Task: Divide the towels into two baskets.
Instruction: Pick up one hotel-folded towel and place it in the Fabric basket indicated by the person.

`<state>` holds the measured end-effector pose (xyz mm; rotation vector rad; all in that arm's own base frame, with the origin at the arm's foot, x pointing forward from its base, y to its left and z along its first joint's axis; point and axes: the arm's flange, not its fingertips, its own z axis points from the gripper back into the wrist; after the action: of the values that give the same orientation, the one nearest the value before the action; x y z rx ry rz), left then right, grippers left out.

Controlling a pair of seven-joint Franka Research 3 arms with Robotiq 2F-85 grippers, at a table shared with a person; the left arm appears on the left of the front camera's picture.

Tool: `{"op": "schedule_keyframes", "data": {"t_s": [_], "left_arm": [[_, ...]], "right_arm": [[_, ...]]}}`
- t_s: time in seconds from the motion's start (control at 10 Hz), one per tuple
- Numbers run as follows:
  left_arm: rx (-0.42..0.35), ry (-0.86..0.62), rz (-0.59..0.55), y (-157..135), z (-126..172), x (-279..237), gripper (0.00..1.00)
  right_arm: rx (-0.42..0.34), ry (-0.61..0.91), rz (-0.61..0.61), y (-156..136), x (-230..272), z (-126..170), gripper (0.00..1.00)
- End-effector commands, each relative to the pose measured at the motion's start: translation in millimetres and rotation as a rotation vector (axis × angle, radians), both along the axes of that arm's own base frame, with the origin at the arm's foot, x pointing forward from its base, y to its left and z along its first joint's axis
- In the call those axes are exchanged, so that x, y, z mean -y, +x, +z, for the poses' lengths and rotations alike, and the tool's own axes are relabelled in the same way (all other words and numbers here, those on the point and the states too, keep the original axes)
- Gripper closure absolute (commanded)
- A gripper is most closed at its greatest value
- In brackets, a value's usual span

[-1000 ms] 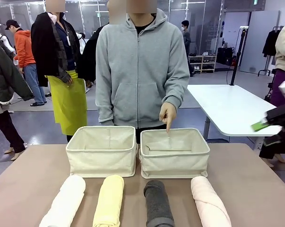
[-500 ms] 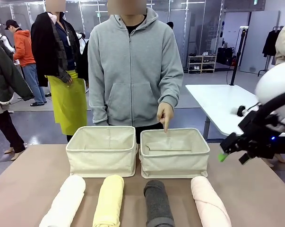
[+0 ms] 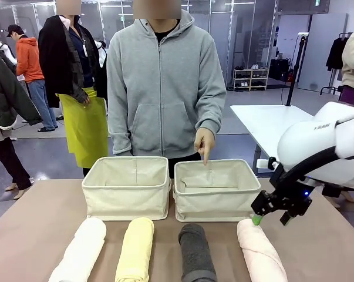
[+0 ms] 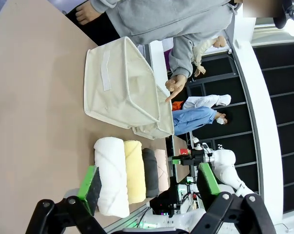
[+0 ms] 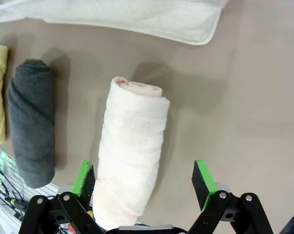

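Above the pale pink towel [image 5: 132,146], right gripper [image 5: 143,178] hovers, jaws spread wide, nothing held. Step, likely: first pick. Next: descend, straddle roll, close.

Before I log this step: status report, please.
Left tool open, empty. Right tool open, over pink towel. Person's hand points at right basket.

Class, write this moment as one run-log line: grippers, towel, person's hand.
right gripper: open, over pink towel | left gripper: open, empty | hand: pointing at right basket
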<state>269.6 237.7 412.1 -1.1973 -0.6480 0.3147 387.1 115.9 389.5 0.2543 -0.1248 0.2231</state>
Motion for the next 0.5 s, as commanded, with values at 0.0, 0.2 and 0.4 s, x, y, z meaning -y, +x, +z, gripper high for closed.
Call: {"op": "schedule_keyframes", "data": {"t_s": [0.0, 0.2, 0.4], "left_arm": [[0.023, -0.011, -0.003, -2, 1, -2, 0.00], [0.023, -0.011, -0.003, -2, 1, -2, 0.00], [0.023, -0.011, -0.003, -2, 1, -2, 0.00]], "right_arm": [[-0.013, -0.065, -0.003, 0, -19, -18, 0.00], [-0.029, -0.103, -0.001, 5, -25, -31, 0.00], [-0.059, -0.092, 0.015, 2, -32, -39, 0.00]]}}
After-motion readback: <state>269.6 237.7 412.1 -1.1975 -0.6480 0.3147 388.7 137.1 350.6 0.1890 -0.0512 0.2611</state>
